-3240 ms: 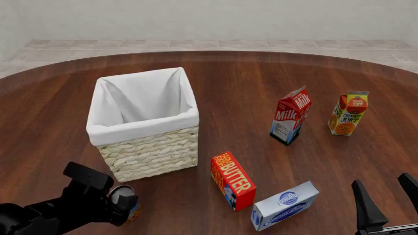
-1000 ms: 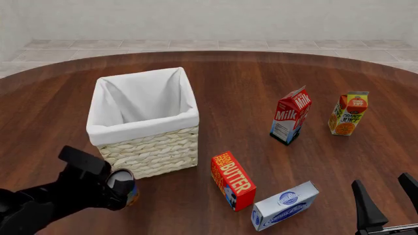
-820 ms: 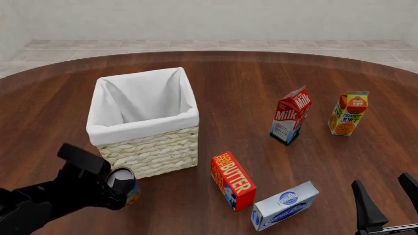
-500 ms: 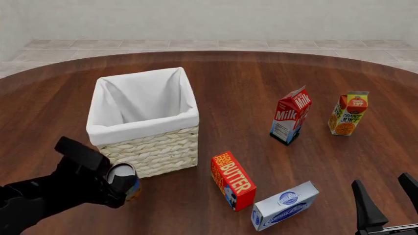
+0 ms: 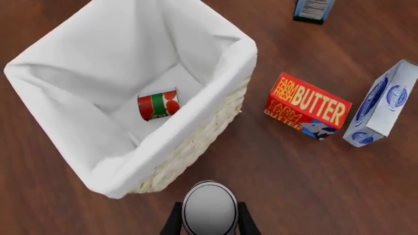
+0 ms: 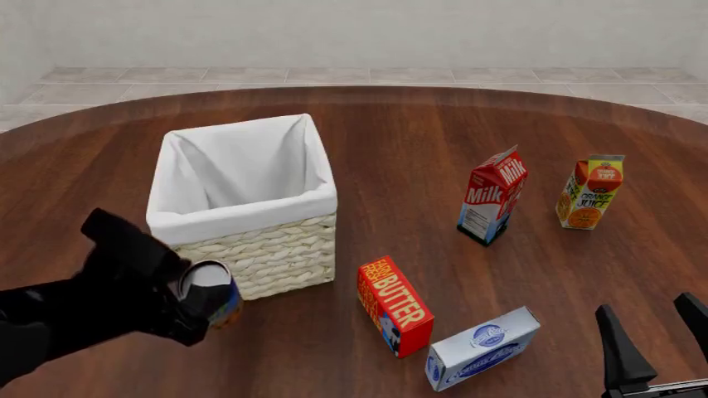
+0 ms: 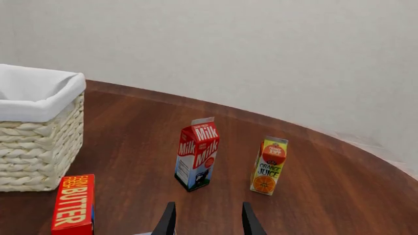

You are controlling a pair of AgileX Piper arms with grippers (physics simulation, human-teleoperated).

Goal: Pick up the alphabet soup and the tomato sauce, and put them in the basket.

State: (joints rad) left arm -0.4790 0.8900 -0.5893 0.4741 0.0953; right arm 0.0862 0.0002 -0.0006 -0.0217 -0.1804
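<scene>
Left gripper [image 6: 199,290] clamps alphabet soup [image 6: 217,295] beside basket [image 6: 265,257], seemingly raised; right gripper [image 7: 205,221] fingers parted, low.

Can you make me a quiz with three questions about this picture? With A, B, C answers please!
1. Where is the tomato sauce?
A. inside the basket
B. beside the milk
C. on the butter box

2. How many cartons stand on the table's far right side?
A. one
B. two
C. four

3. What is the left gripper doing?
A. hanging open
B. holding the soup
C. holding the butter

Answers:
1. A, the red-and-green can lies on the white lining in the left wrist view.
2. B, the milk and the juice.
3. B, its fingers sit on either side of the can's grey top.
</scene>
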